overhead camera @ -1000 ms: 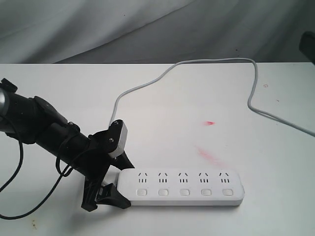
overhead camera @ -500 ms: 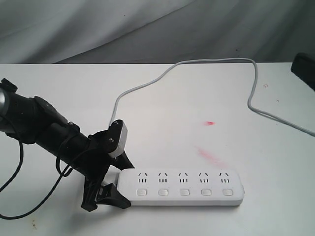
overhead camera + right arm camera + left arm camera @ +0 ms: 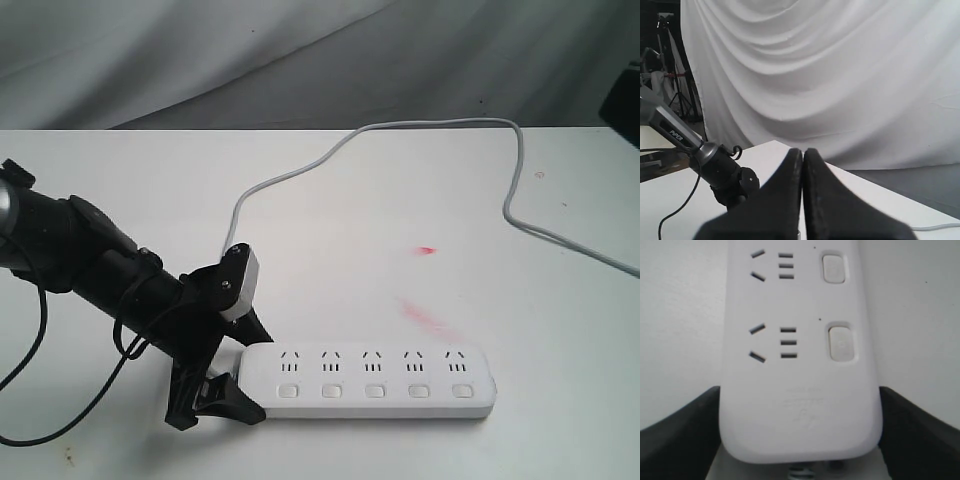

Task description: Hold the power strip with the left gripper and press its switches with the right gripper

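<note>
The long white power strip [image 3: 380, 380] lies flat near the table's front edge, its row of square switches [image 3: 375, 391] facing up. My left gripper [image 3: 252, 378] is shut on the strip's left end, one black finger on each long side. The left wrist view shows the power strip [image 3: 795, 365] filling the gap between both fingers [image 3: 685, 430], with two switches [image 3: 842, 343] visible. My right gripper [image 3: 803, 152] is shut and empty, held high and far from the strip. Only a black part of the right arm [image 3: 625, 105] shows at the exterior view's right edge.
The grey-white cord [image 3: 400, 135] loops from the strip's left end across the back of the table and off the right side. Two red smears [image 3: 427, 250] mark the tabletop. A white cloth backdrop [image 3: 300, 50] hangs behind. The left arm [image 3: 720, 170] shows in the right wrist view.
The black part of the right arm at the right edge dipped lower into view half a second ago and has risen back. The left gripper and strip have not moved.
</note>
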`<state>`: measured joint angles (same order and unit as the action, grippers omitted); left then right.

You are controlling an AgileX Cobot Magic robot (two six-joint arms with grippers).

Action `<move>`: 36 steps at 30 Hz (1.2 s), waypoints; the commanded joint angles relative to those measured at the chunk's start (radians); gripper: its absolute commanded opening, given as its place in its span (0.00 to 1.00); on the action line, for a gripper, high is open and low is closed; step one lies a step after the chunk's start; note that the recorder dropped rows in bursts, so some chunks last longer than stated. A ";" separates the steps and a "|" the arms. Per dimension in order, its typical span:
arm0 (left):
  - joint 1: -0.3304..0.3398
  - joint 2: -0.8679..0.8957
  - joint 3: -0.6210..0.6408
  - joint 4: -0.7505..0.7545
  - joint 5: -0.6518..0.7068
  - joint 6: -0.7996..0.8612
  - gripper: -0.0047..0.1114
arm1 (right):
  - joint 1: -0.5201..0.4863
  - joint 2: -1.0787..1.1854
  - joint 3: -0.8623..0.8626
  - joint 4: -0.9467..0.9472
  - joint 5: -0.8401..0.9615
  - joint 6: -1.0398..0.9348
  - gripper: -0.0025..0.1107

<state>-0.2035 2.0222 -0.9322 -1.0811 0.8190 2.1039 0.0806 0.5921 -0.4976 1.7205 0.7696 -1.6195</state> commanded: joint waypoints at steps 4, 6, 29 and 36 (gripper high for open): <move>-0.005 0.003 -0.005 0.000 -0.003 -0.010 0.49 | 0.000 -0.002 0.004 -0.063 0.006 0.006 0.02; -0.005 0.003 -0.005 0.000 -0.003 -0.010 0.49 | 0.000 -0.002 0.025 -0.078 0.006 0.006 0.02; -0.005 0.003 -0.005 0.000 -0.007 -0.010 0.49 | 0.000 -0.006 0.123 -0.636 -0.642 0.907 0.02; -0.005 0.003 -0.005 0.000 -0.007 -0.010 0.49 | 0.000 -0.006 0.123 -1.192 -0.646 1.512 0.02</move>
<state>-0.2035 2.0222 -0.9322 -1.0811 0.8172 2.1039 0.0821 0.5879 -0.3786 0.7601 0.1203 -0.3422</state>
